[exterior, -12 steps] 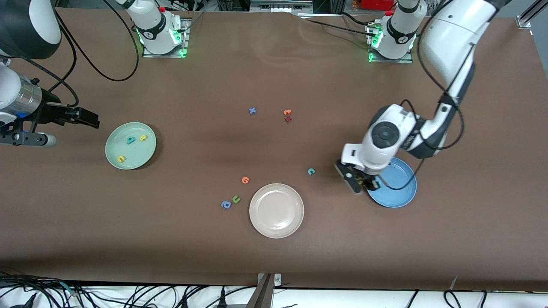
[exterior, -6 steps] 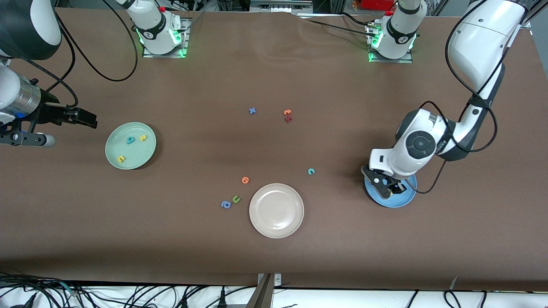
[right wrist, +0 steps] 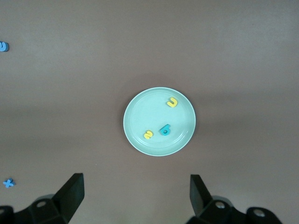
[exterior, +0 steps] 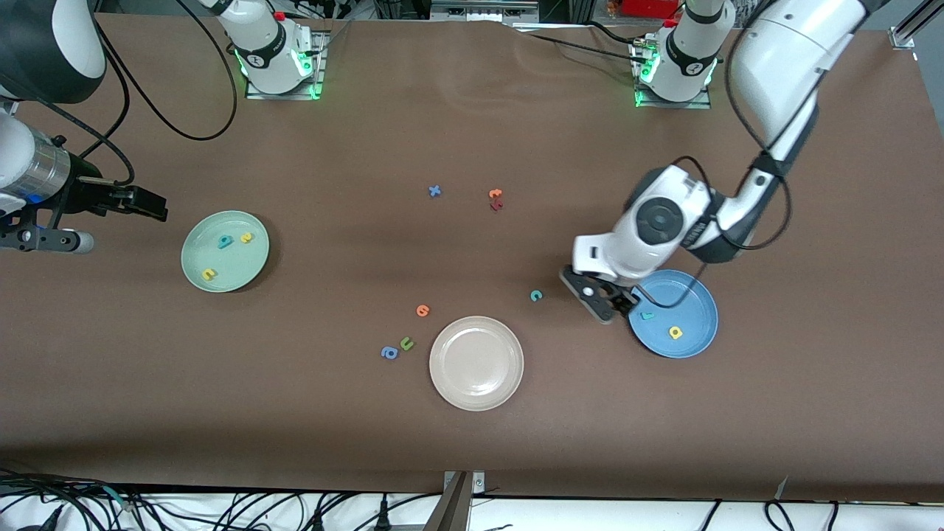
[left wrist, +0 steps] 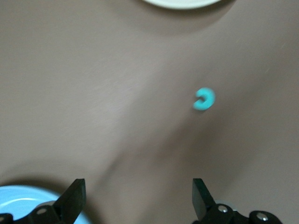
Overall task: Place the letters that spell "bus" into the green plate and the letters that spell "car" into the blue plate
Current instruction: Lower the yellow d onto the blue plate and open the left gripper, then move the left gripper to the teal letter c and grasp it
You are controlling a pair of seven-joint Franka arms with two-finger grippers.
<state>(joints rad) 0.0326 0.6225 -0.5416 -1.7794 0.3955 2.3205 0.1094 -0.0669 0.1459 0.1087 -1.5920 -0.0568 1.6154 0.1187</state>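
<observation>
Letters for "bus" (exterior: 225,251), two yellow and one teal, lie in the green plate (exterior: 251,269). Blue plate (exterior: 700,306) holds a teal r (exterior: 647,316) and yellow a (exterior: 675,332); the teal c (exterior: 536,296) lies on the desk nearby. Left gripper (exterior: 608,302) hangs between them, jaws wide; right gripper (exterior: 151,205), waiting near the green plate, jaws wide.

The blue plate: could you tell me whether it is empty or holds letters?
Not empty: the blue plate holds a teal letter and a yellow letter.

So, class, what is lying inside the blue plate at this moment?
Inside the blue plate lie two small letters: a teal one and a yellow one. The left arm's end effector covers part of the rim, so anything there stays unseen.
</observation>
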